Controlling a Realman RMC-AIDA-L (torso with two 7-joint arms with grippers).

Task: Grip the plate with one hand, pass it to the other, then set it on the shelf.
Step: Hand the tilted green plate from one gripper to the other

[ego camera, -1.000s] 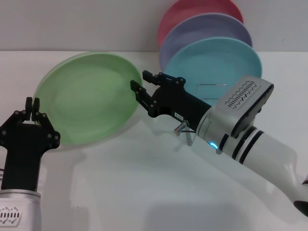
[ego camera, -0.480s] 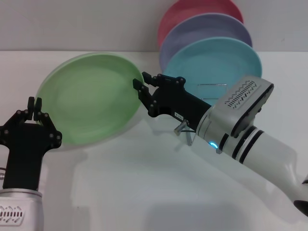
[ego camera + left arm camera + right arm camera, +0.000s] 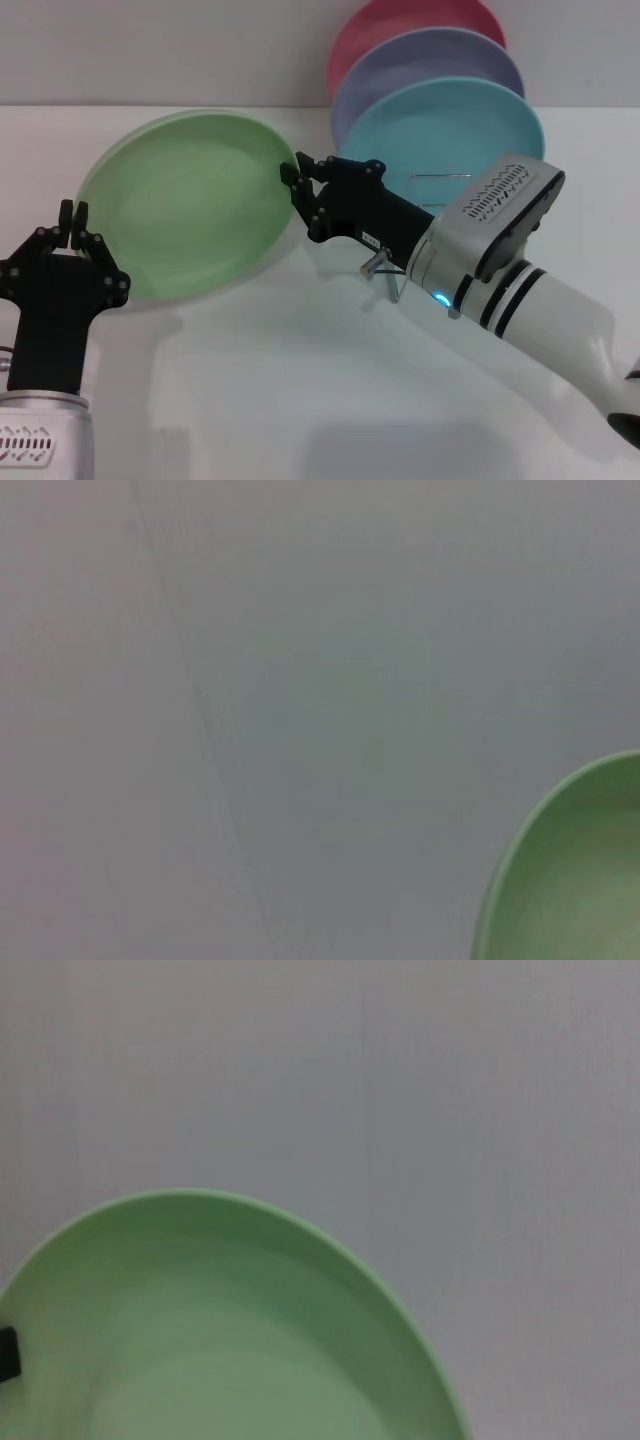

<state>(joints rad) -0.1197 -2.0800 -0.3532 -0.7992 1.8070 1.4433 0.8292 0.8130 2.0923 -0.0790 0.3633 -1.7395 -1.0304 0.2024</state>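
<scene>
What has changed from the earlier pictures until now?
The right end effector stayed in place and its fingers are now closing on the green plate's right rim. The plate tilted slightly. The left end effector stayed shut on the plate's left rim; the plates in the rack did not move.

Light-green plate [image 3: 185, 205]: matte, smooth, evenly coloured, with a soft sheen only along the rim. Left gripper [image 3: 70, 225] and right gripper [image 3: 296, 183]: black, matte, hard plastic or coated metal links. Right wrist housing [image 3: 490, 230]: satin silver shell with a perforated grille, then glossy white casing with black bands. Shelf [image 3: 440, 185]: thin bright metal wire. Turquoise plate [image 3: 450, 130], lavender plate [image 3: 425, 62] and pink plate [image 3: 400, 20]: smooth, matte glaze. Table [image 3: 300, 390]: white, smooth, faintly reflective.
</scene>
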